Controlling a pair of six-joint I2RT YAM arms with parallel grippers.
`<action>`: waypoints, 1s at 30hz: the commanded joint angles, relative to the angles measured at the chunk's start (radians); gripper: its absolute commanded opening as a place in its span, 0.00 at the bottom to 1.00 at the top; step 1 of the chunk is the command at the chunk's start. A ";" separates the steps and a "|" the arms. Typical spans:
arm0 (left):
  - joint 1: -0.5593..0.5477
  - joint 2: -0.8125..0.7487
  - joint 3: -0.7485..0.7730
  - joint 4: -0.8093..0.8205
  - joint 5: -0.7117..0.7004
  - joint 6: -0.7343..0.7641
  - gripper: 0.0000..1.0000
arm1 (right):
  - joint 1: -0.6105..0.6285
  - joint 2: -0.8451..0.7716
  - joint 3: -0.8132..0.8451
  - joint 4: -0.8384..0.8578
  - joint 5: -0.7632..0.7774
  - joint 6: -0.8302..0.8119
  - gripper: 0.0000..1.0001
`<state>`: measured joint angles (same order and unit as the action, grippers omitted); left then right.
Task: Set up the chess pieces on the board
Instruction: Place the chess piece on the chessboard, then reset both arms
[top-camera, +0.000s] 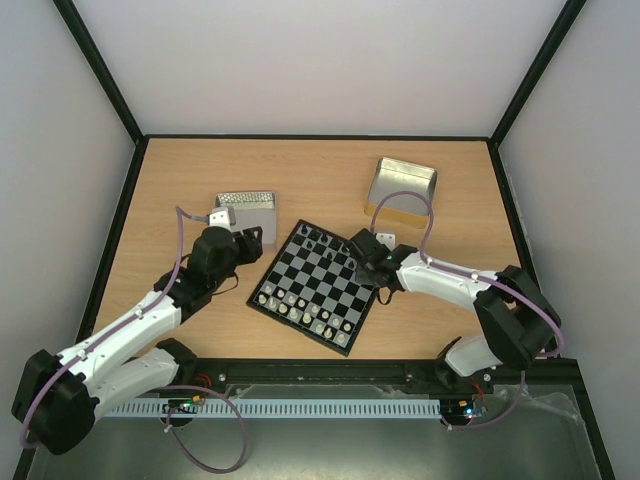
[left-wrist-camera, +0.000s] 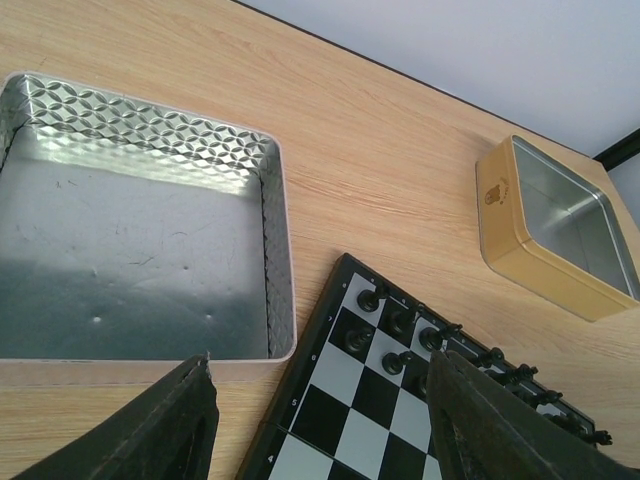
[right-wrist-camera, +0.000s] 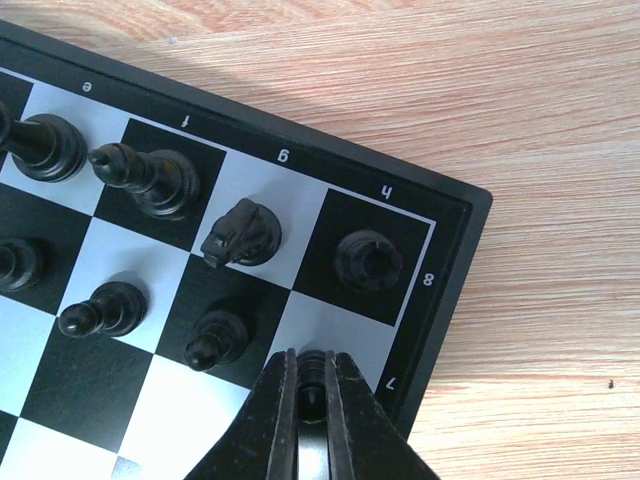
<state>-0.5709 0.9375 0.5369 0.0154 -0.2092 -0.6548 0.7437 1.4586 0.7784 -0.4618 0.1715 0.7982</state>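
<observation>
The board (top-camera: 335, 283) lies tilted at mid-table, with black chess pieces (top-camera: 322, 243) along its far edge. In the right wrist view my right gripper (right-wrist-camera: 312, 375) is shut on a small black pawn (right-wrist-camera: 313, 366), held upright over the light square beside the board's rim (right-wrist-camera: 440, 300). A rook (right-wrist-camera: 368, 260), a knight (right-wrist-camera: 240, 232) and another pawn (right-wrist-camera: 215, 340) stand close by. My left gripper (left-wrist-camera: 320, 400) hangs open above the board's left corner (left-wrist-camera: 340, 375), nothing between its fingers (left-wrist-camera: 170, 430). Black pieces (left-wrist-camera: 368, 298) stand just ahead of it.
A silver patterned tray (left-wrist-camera: 140, 230) (top-camera: 245, 205) sits left of the board, right by the left gripper. A gold tin (left-wrist-camera: 560, 230) (top-camera: 402, 188) stands at the back right. Pale pieces (top-camera: 300, 305) line the board's near edge. A black frame borders the table.
</observation>
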 joint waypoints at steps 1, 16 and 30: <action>0.008 0.005 -0.008 -0.004 0.005 -0.002 0.59 | -0.005 0.017 -0.015 -0.001 0.067 0.022 0.08; 0.008 -0.109 0.108 -0.184 -0.073 0.075 0.63 | -0.004 -0.212 0.026 -0.077 0.106 0.065 0.54; 0.008 -0.477 0.361 -0.565 -0.205 0.223 0.99 | -0.005 -0.761 0.117 -0.241 0.340 -0.029 0.98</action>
<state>-0.5663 0.5297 0.8406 -0.4351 -0.3332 -0.4816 0.7433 0.7719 0.8139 -0.5980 0.3687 0.8043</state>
